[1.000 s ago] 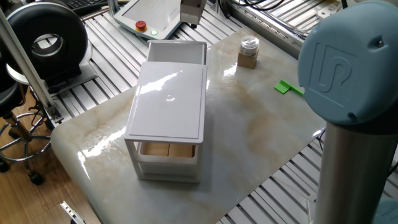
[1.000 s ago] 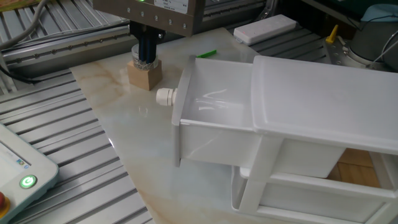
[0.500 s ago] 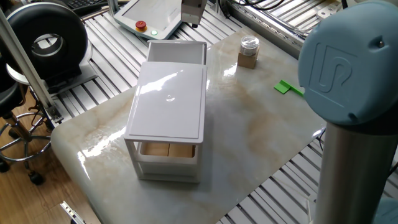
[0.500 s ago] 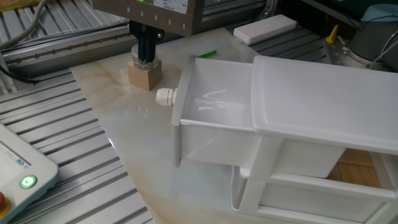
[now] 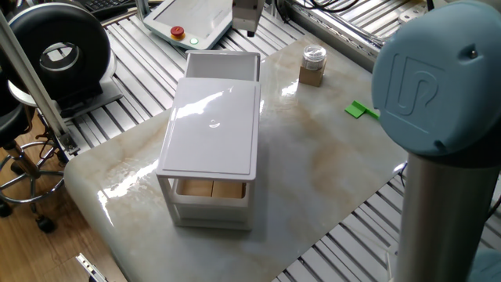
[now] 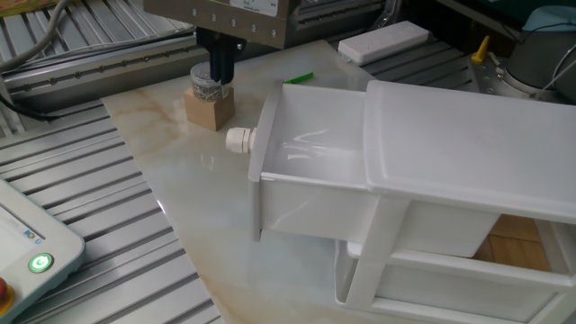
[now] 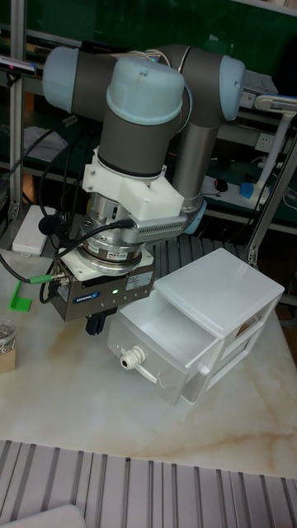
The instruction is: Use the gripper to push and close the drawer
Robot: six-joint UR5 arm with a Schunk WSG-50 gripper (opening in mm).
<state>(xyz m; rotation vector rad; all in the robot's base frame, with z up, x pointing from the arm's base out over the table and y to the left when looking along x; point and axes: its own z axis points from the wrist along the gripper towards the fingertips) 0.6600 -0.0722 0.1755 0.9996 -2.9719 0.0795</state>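
The tool [image 6: 220, 67] has shifted slightly right in the upper left of the frame, nearing the drawer [image 6: 310, 175], which still juts wide open from the cabinet [image 6: 468, 144] at centre. Its fingers look narrow, holding nothing. Contact hasn't begun.

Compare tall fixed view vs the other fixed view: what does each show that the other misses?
Tall view only: the whole arm and the gripper body hanging just behind the drawer front, whose knob points at the camera.
Other fixed view only: the drawer's empty inside, a white box on the slats, a lit green button.
Both: the drawer pulled out of the cabinet, the jar on its wooden block.
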